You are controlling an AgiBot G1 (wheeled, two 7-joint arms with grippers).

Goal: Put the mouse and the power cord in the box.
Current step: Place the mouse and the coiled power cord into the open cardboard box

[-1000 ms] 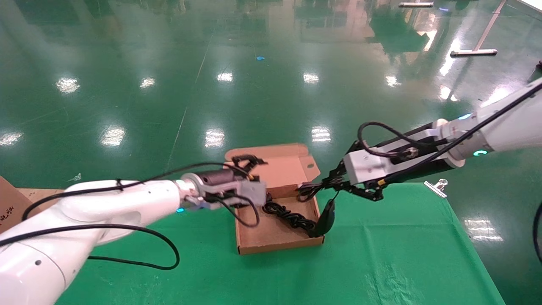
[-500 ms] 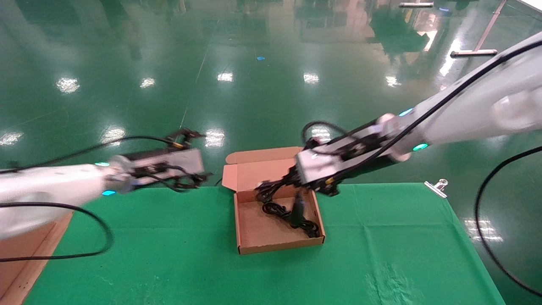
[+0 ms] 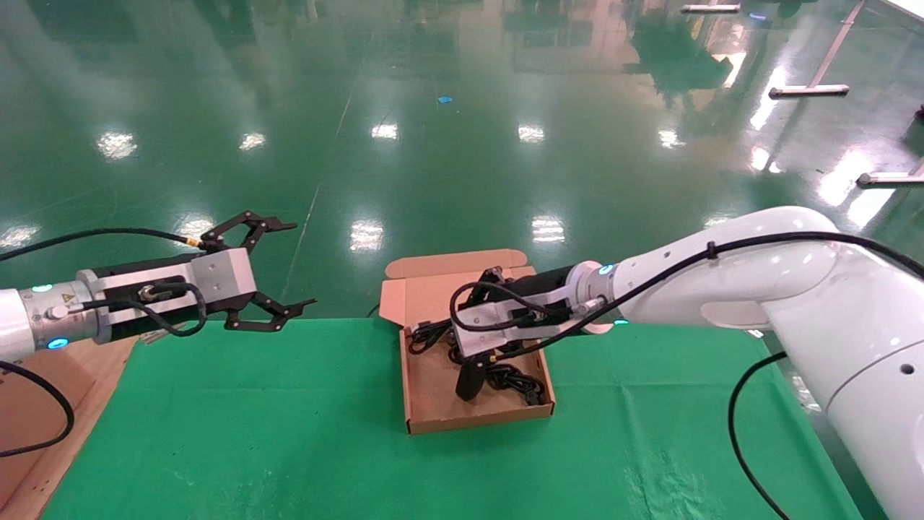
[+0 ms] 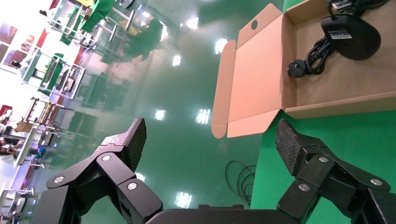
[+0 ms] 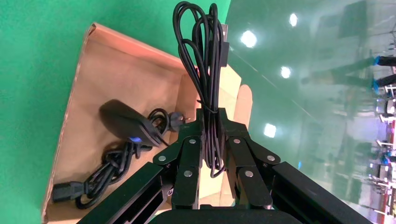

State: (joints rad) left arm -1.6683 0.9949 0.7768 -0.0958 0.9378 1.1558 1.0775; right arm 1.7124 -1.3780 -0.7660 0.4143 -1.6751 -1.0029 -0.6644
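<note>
The box (image 3: pixel 433 404) lies open on the green cloth, its lid (image 3: pixel 426 292) folded back. The power cord (image 3: pixel 518 380) lies coiled inside it. The mouse (image 3: pixel 471 379) stands tilted in the box against the cord. Its blue light shows in the right wrist view (image 5: pixel 135 138). My right gripper (image 3: pixel 437 338) hovers over the box's far part, shut on the mouse's bundled thin cable (image 5: pixel 205 70). My left gripper (image 3: pixel 303 263) is open and empty, off the table's far edge to the left of the box. In the left wrist view the box (image 4: pixel 327 88) and mouse (image 4: pixel 352 37) lie beyond its fingers.
A bigger brown carton (image 3: pixel 36 404) stands at the table's left edge under my left arm. The green cloth (image 3: pixel 289 433) spreads in front of and beside the box. A thin cable coil (image 4: pixel 240 179) lies on the floor past the table's far edge.
My right arm swung left over the box, carrying the mouse by its cable from the box's right edge to inside it. My left arm drew back to the left.
</note>
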